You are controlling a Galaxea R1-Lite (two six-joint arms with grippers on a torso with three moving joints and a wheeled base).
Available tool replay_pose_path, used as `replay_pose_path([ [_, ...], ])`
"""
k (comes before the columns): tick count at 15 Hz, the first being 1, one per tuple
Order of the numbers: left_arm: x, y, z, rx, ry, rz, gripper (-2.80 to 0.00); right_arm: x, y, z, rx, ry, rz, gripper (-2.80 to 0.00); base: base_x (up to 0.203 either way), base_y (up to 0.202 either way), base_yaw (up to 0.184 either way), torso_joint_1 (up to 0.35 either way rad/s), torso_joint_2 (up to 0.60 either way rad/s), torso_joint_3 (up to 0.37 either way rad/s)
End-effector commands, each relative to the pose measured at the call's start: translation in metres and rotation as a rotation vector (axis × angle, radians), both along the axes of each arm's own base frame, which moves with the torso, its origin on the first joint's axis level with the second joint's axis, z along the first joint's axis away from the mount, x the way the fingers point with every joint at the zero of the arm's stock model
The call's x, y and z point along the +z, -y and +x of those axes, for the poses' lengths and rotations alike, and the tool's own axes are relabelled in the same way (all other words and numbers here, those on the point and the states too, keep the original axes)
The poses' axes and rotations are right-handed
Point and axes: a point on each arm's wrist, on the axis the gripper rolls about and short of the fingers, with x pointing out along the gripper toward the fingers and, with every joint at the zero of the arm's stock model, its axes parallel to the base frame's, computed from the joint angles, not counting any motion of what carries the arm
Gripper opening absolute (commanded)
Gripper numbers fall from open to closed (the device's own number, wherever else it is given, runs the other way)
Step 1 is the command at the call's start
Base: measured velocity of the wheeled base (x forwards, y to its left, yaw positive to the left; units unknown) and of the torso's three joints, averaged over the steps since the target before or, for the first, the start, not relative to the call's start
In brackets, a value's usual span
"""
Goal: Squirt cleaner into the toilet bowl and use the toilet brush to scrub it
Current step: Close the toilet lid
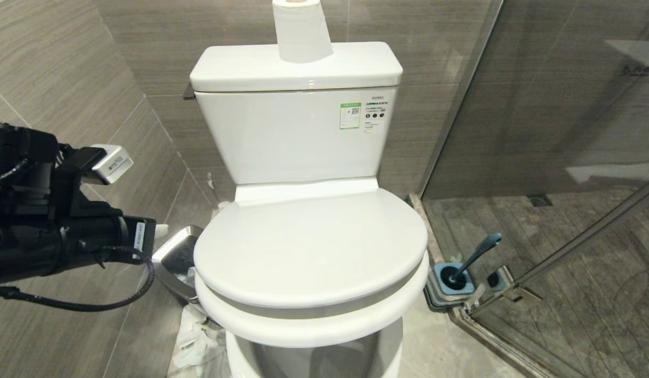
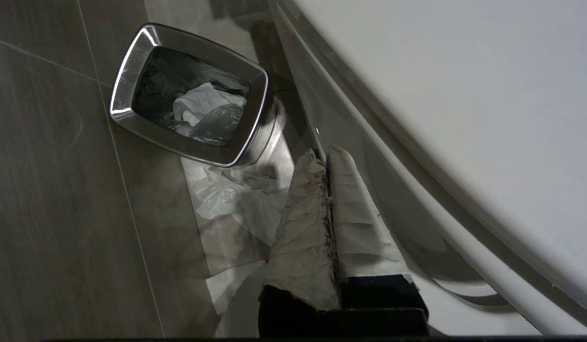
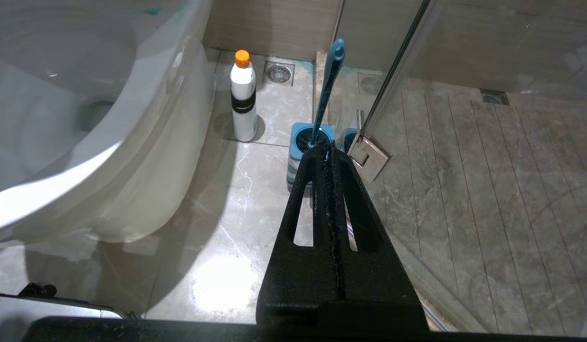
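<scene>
Toilet bowl [image 1: 324, 315] sat centre with its lid [image 1: 309, 247] partly raised. Brush [image 1: 474, 257] stood in its holder [image 1: 450, 286] on the right, bottle [image 3: 242, 95] nearby. Left gripper [image 2: 327, 156], fingers pressed together and empty, hung between bin [image 2: 189, 95] and bowl; right gripper [image 3: 324, 154] was likewise closed, seemingly empty.

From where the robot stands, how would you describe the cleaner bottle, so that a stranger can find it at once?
Start at the white toilet, then look at the floor on its shower side. There, between the toilet and the blue brush holder, stands the bottle, upright near a floor drain. It is slim and white with a dark band, and its orange cap is the only orange thing there.
</scene>
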Motion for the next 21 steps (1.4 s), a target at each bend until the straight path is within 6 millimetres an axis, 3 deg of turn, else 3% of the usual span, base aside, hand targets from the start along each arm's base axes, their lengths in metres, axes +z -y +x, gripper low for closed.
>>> replay_pose_path([
  [1,-0.001,0.003,0.0,-0.013,-0.007,-0.001,-2.8,0.0,0.0,0.0,0.001,-0.002,-0.001,-2.8,0.0,0.0,0.0,0.002,0.0,0.039],
  [5,0.009,0.012,-0.012,-0.066,0.045,-0.015,-2.8,0.0,0.0,0.0,0.001,-0.002,-0.001,-2.8,0.0,0.0,0.0,0.003,0.0,0.161],
  [12,0.012,0.02,-0.016,-0.102,0.068,-0.021,-2.8,0.0,0.0,0.0,0.001,-0.002,-0.001,-2.8,0.0,0.0,0.0,0.0,0.0,0.199],
  [16,0.015,0.034,-0.017,-0.166,0.073,-0.008,-2.8,0.0,0.0,0.0,0.001,-0.002,-0.001,-2.8,0.0,0.0,0.0,-0.001,0.0,0.075],
  [21,0.034,0.067,0.016,-0.234,0.099,-0.003,-2.8,0.0,0.0,0.0,0.001,-0.002,-0.001,-2.8,0.0,0.0,0.0,0.0,0.0,0.0],
])
